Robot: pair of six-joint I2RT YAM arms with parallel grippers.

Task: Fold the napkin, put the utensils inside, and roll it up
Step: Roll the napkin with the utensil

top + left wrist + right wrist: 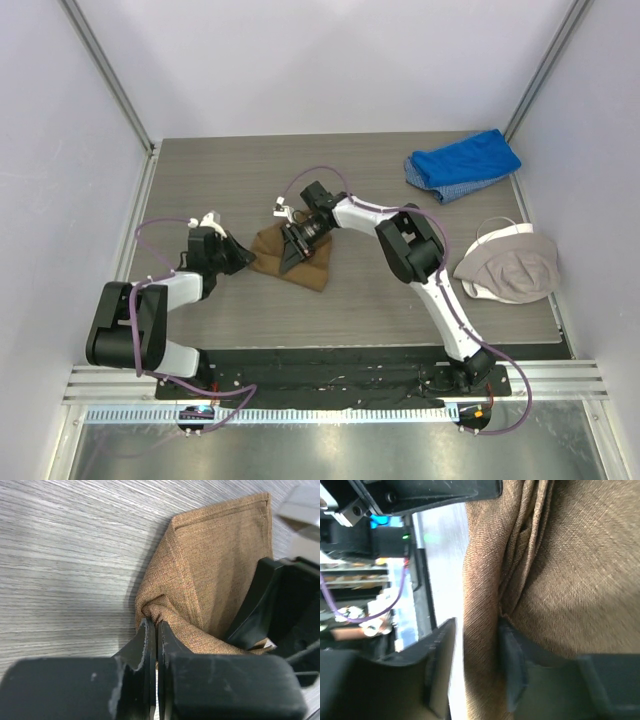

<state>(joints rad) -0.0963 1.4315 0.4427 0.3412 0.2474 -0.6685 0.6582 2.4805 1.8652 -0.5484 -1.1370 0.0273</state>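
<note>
The tan-brown napkin (312, 270) lies folded and bunched on the table's middle. My left gripper (243, 260) is shut on its left corner; in the left wrist view the jaws (156, 625) pinch a gathered fold of the napkin (215, 555). My right gripper (295, 250) is opening around a fold of the napkin. In the right wrist view it (475, 670) is open, with a raised ridge of the napkin (580, 565) between the fingers; one finger touches the cloth and the other stands apart. One of its black fingers (255, 610) shows in the left wrist view. The gold spoon is hidden or out of view.
A blue cloth (463, 163) lies at the back right. A beige-and-white cap-like item (510, 263) lies at the right edge. White walls enclose the table on three sides. The two grippers are close together over the napkin.
</note>
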